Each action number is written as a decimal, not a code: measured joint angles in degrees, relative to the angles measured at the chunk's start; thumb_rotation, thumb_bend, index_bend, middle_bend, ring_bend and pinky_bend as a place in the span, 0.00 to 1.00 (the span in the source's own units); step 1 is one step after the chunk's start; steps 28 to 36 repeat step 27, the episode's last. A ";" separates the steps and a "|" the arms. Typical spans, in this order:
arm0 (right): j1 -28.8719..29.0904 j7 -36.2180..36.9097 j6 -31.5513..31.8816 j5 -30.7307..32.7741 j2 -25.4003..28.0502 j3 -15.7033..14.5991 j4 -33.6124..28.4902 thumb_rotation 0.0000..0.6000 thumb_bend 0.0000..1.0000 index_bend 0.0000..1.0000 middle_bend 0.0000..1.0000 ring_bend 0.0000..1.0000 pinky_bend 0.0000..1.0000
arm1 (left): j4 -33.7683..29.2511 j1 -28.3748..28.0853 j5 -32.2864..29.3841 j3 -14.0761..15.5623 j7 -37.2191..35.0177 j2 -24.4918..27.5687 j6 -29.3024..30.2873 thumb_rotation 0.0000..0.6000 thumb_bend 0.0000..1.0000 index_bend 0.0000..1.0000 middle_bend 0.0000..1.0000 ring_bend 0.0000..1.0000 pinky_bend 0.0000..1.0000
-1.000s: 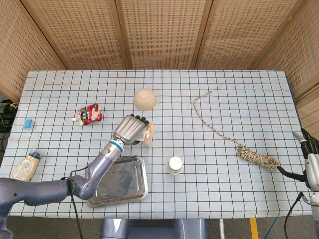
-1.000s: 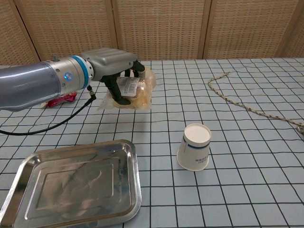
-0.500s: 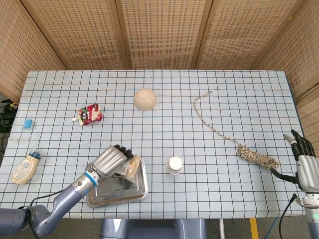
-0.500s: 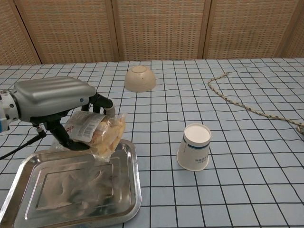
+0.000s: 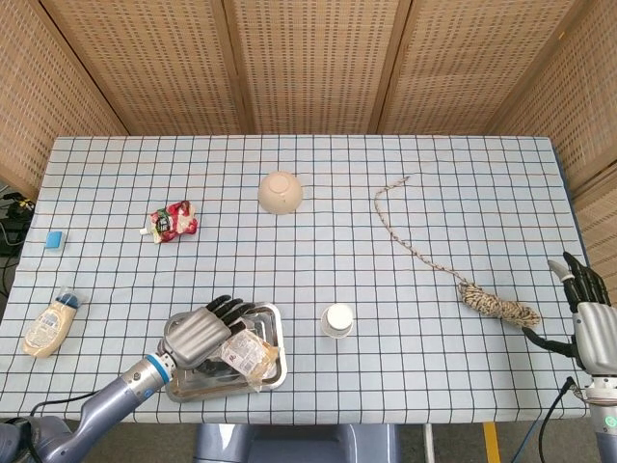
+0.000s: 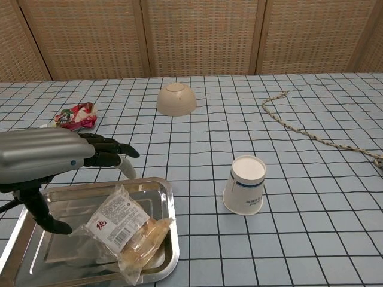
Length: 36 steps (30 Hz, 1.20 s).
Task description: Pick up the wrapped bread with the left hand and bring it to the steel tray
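The wrapped bread, in clear plastic with a printed label, lies inside the steel tray toward its right front corner. My left hand hovers over the tray's left half with its fingers spread and apart from the bread; it holds nothing. My right hand shows at the far right table edge in the head view, fingers extended, empty.
An upturned paper cup stands just right of the tray. An upturned bowl, a red snack packet, a rope, a sauce bottle and a blue block lie around.
My left hand carried the bread from mid-table down over the tray, then let it go. The bread now lies in the tray and the fingers have spread apart.
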 measured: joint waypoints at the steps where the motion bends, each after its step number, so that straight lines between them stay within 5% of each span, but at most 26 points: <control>1: -0.03 -0.08 0.08 -0.06 0.03 -0.02 -0.07 1.00 0.07 0.12 0.00 0.00 0.00 | -0.25 0.42 0.33 0.13 0.01 0.34 0.28 1.00 0.09 0.11 0.00 0.00 0.00; 9: -0.20 -1.43 0.51 -0.62 0.01 -0.38 -0.51 1.00 0.07 0.11 0.00 0.00 0.00 | 0.30 5.58 4.70 -0.07 -0.47 1.23 9.80 1.00 0.09 0.10 0.00 0.00 0.00; 20: -0.06 -5.84 0.10 -1.43 -0.54 -1.35 -1.68 1.00 0.07 0.09 0.00 0.00 0.00 | 9.61 21.83 5.94 -2.03 -1.36 1.76 31.34 1.00 0.09 0.02 0.00 0.00 0.00; 27: 0.15 -8.12 -0.31 -2.78 -1.08 -2.44 -2.08 1.00 0.07 0.08 0.00 0.00 0.00 | 13.26 28.43 2.26 -2.32 -5.74 1.95 33.76 1.00 0.09 0.00 0.00 0.00 0.00; 36: 0.15 -8.12 -0.31 -2.78 -1.08 -2.44 -2.08 1.00 0.07 0.08 0.00 0.00 0.00 | 13.26 28.43 2.26 -2.32 -5.74 1.95 33.76 1.00 0.09 0.00 0.00 0.00 0.00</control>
